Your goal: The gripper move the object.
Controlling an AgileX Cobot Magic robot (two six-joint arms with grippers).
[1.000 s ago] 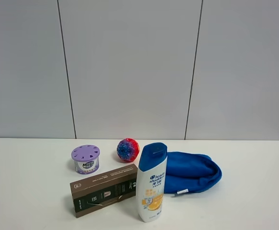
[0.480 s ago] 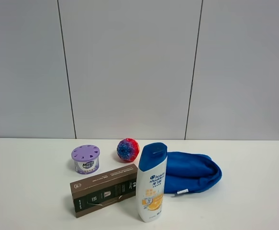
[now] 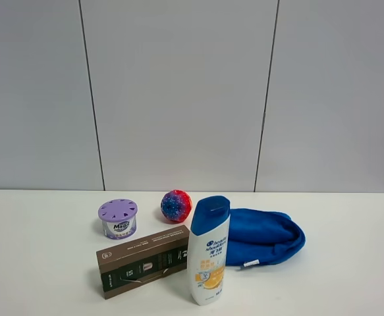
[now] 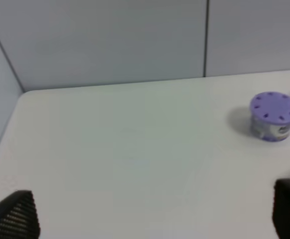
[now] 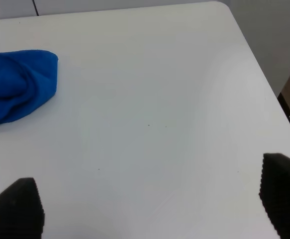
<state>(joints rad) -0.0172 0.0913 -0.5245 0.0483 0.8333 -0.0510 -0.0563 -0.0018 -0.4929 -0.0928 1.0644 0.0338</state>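
The tall white shampoo bottle [image 3: 209, 251] with a blue cap and an orange label graphic stands upright near the table's front middle in the exterior high view. Neither arm shows in that view. My left gripper [image 4: 154, 216] is open, its black fingertips [image 4: 16, 215] wide apart over bare table, far from the bottle. My right gripper [image 5: 149, 204] is open too, its fingertips [image 5: 283, 191] wide apart over bare table near the right corner. The bottle shows in neither wrist view.
A long brown box [image 3: 143, 261] lies just left of the bottle. A purple-lidded round tub [image 3: 118, 218] [image 4: 274, 116] and a red-blue ball [image 3: 176, 205] sit behind. A blue cloth [image 3: 264, 236] [image 5: 16, 84] lies right of the bottle. The white table [image 3: 40, 257] ends near the right gripper [image 5: 244, 45].
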